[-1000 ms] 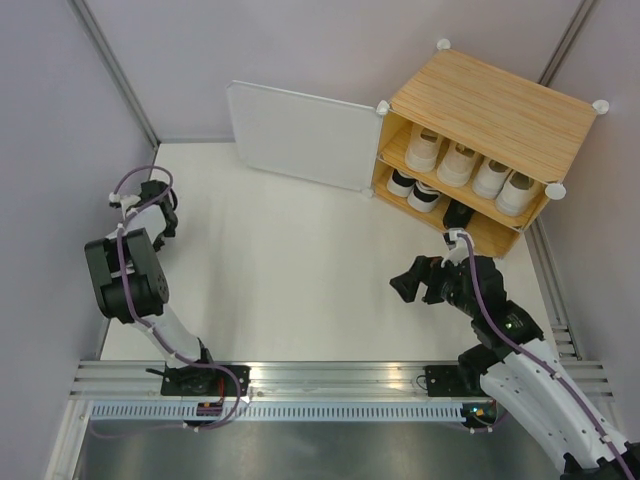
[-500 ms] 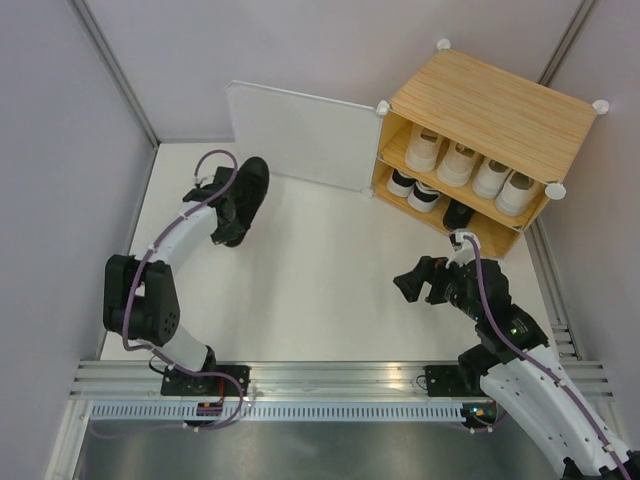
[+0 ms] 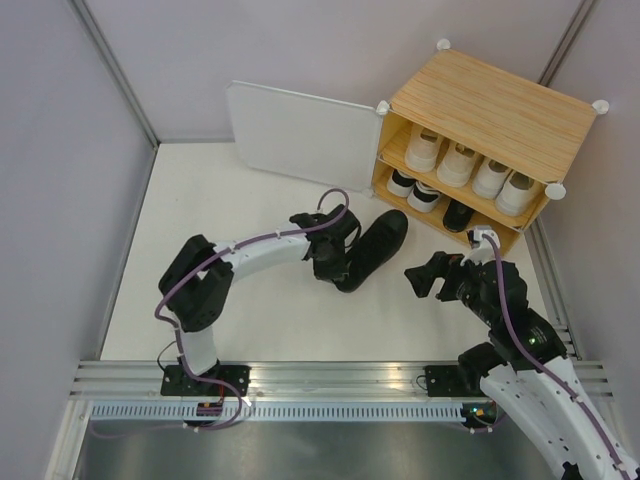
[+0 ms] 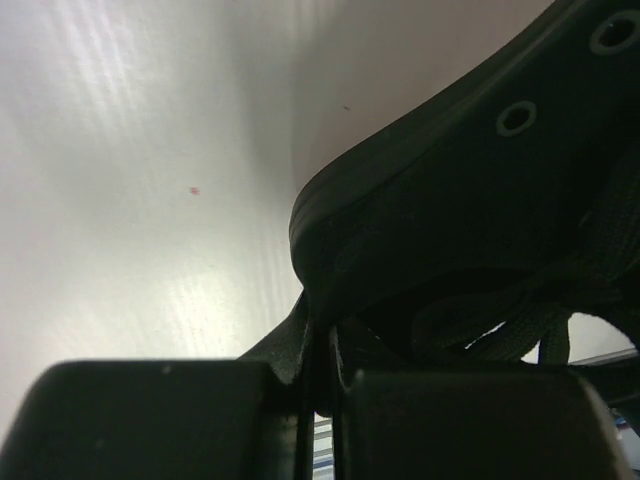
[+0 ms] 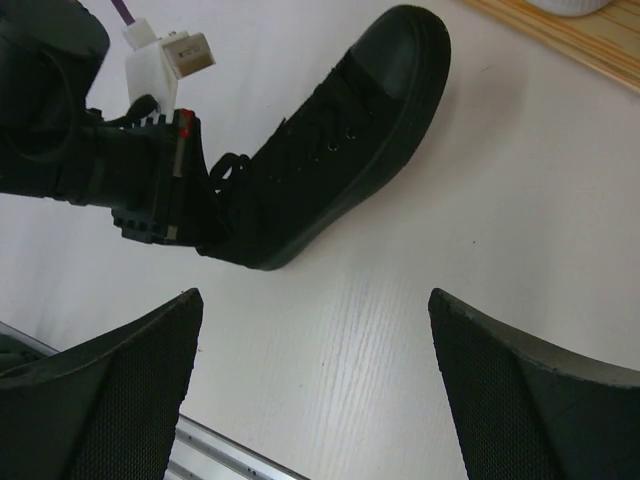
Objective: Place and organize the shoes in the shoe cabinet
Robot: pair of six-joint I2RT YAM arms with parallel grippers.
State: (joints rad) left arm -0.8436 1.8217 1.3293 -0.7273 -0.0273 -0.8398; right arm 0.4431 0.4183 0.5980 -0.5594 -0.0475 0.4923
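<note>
A black shoe (image 3: 378, 243) held short of the shoe cabinet (image 3: 485, 105)
The left end effector (image 3: 335, 262) is clenched on its collar, over the counter (image 3: 250, 310); the right end effector (image 3: 437, 281) gapes empty nearby. Next: likely handover, then lower shelf (image 3: 492, 233).

Plain pale grey-lilac walls (image 3: 60, 150) on three sides, thin grey metal posts (image 3: 115, 70) in the corners. Matte white tabletop (image 3: 250, 260), evenly lit. Ribbed aluminium rail (image 3: 330, 375) along the near edge.

- The black shoe (image 4: 470, 230) was blurry in the left wrist view and ran off the right edge.
- The shoe cabinet (image 5: 600, 40) was only a thin wood strip at the right wrist view's far edge.
- The shelved shoes (image 3: 458, 163) showed just their ends.
</note>
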